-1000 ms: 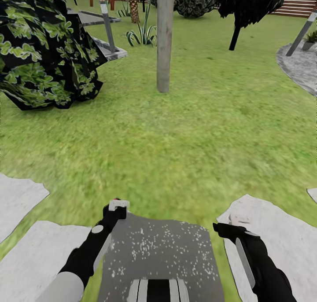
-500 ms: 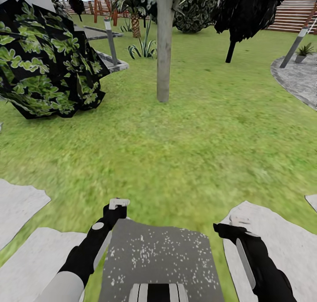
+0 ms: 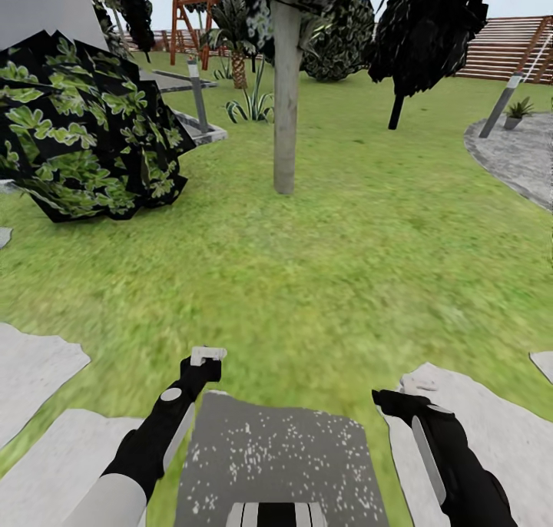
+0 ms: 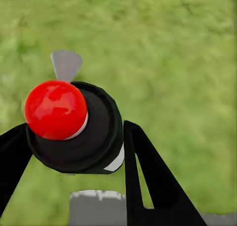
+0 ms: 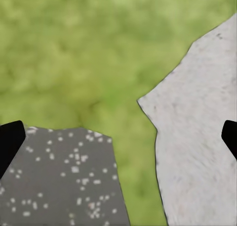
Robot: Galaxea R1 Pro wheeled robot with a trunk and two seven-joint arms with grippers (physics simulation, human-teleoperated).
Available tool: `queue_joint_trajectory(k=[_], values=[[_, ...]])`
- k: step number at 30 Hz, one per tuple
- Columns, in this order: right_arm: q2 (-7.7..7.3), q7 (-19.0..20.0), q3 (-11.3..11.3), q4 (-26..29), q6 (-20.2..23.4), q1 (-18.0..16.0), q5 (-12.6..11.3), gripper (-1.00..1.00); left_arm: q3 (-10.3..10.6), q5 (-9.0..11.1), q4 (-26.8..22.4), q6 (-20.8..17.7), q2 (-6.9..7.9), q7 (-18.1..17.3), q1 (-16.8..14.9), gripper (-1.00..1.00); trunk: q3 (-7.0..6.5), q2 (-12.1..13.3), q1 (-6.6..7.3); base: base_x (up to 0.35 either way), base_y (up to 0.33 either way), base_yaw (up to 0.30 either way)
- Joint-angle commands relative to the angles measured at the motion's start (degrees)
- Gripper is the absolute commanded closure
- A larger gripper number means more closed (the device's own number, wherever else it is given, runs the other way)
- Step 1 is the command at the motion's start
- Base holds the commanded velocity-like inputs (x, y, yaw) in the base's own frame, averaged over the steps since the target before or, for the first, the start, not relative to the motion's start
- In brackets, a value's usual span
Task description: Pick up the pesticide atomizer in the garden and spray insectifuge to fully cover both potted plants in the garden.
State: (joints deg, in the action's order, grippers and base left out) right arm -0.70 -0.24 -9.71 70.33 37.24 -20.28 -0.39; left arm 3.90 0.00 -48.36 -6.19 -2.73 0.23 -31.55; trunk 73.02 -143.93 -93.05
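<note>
Standing on the lawn [image 3: 322, 281], the robot has a speckled grey stepping stone at the near edge of the head view, and this grey stone is my landmark. The left gripper [image 3: 207, 355] hangs just beyond the grey stone's left front corner, the right gripper [image 3: 416, 386] just off its right front corner, over a pale stepping stone [image 3: 499, 427]. In the head view both are too small to judge. In the right wrist view only two dark finger tips [image 5: 10, 142] show at the far edges of the picture, so these jaws stand wide apart with nothing between. In the left wrist view a red ball on a black round part [image 4: 74, 124] covers much of the picture; I cannot tell how the left jaws stand.

More pale stones [image 3: 38, 358] lie left of the grey stone, cut by the frame. Ahead of the grey stone stands a grey trunk [image 3: 286, 97], its crown cut off. Far left is a dark leafy bush [image 3: 92, 135]. Far ahead to the right, the paved patio [image 3: 518, 154] is cut by the edge; on it sits one potted plant [image 3: 517, 112], very small, beside a leaning grey post [image 3: 499, 104]. Behind is the slat fence [image 3: 507, 51]
</note>
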Motion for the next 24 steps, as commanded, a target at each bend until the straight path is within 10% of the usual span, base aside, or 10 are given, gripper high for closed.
queue_joint_trajectory(k=[1, 24], values=[[-0.01, 0.0, 0.0, 0.1, 0.3, 0.0, 0.0, -1.0, 0.0, 0.0, -0.1, -0.4, 0.0, 0.0, 0.0, 1.0, -0.18, 0.0, 0.03, 0.0, 0.0, 0.0], [-0.01, 0.0, -0.1, 0.1, 0.7, 0.0, -0.3, -1.0, 0.1, 0.0, -0.1, -0.3, 0.0, 0.0, 0.0, 1.0, -2.89, 0.1, 0.21, 0.0, 0.0, -0.14]])
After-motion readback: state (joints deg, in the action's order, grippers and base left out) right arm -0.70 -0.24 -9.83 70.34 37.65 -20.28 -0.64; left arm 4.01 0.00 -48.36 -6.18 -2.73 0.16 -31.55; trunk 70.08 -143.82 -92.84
